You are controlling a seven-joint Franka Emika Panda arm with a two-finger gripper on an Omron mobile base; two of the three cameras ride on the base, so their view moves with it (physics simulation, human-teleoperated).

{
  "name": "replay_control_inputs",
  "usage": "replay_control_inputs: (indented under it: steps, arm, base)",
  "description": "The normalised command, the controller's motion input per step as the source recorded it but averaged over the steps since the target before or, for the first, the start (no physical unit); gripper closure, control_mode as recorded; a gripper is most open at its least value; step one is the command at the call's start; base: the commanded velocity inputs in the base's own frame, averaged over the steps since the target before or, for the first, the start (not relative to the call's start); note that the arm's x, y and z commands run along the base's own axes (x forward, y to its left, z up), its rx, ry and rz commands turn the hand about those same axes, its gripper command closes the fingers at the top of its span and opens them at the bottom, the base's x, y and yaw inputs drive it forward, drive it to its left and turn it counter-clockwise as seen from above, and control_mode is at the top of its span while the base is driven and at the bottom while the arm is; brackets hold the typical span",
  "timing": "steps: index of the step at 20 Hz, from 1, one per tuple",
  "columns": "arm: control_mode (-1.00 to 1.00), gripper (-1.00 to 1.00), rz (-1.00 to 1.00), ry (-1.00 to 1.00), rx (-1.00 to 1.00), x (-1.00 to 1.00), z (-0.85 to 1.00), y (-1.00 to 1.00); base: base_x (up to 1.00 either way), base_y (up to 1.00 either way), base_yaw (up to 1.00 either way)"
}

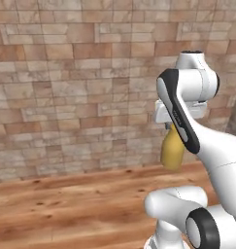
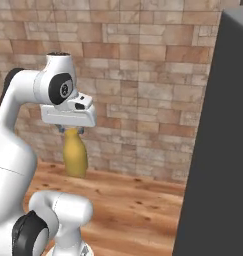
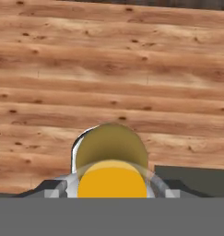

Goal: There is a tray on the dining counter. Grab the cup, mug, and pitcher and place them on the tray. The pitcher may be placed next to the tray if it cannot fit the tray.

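The mustard-tan pitcher [image 1: 172, 154] [image 2: 75, 156] hangs upright in the air, its narrow neck up between the fingers of my gripper [image 2: 70, 130]. The gripper is shut on the neck and points straight down. In the hand view I look down the pitcher [image 3: 112, 154] from its top, with the wooden floor far below it. In the left base view my own forearm covers the pitcher's neck and the fingers. The tray, cup, mug and dining counter are out of view.
A brick wall [image 1: 66, 87] stands ahead, and a wooden floor [image 1: 66, 204] runs below. A tall dark grey block [image 2: 215, 150] rises close on the right. A dark flat edge [image 3: 191, 179] shows low beside the pitcher in the hand view.
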Motion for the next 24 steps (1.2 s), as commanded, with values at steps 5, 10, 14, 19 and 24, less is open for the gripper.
replay_control_inputs:
  steps: [5, 10, 14, 19, 24]
  arm:
    - [1.0, 1.0, 0.0, 0.0, 0.0, 0.0, 0.0, 0.0]
    - [1.0, 1.0, 0.0, 0.0, 0.0, 0.0, 0.0, 0.0]
    - [1.0, 1.0, 0.0, 0.0, 0.0, 0.0, 0.0, 0.0]
    - [1.0, 1.0, 0.0, 0.0, 0.0, 0.0, 0.0, 0.0]
    - [1.0, 1.0, 0.0, 0.0, 0.0, 0.0, 0.0, 0.0]
  base:
    - [1.0, 0.0, 0.28]
    - [1.0, 0.0, 0.68]
    - [1.0, -0.01, 0.71]
    - [1.0, -0.01, 0.72]
    - [0.97, 0.0, 0.74]
